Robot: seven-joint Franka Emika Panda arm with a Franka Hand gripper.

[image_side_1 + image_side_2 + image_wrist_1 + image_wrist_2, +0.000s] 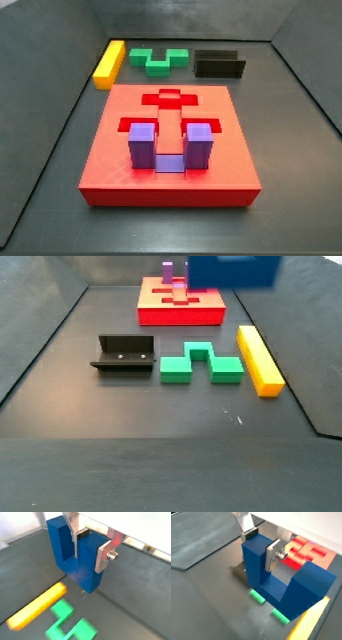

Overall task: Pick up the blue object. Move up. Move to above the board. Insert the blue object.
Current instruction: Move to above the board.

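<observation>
My gripper [88, 556] is shut on one prong of the blue object [75, 572], a dark blue glossy U-shaped block, and holds it in the air. Both wrist views show the silver fingers [272, 555] clamped on the prong either side. My gripper [261, 546] hangs over the floor, with the green piece below it. The blue object [230, 270] shows at the top edge of a side view, cut off. The board [120, 160] is a large red slab with cutouts. It also shows in a wrist view [314, 554], off to one side of the blue object [304, 584].
A purple U-shaped block [167, 145] stands in a cutout of the board. A yellow bar [108, 62], a green piece [159, 60] and the dark fixture [219, 64] lie on the floor beyond the board. Grey walls ring the floor.
</observation>
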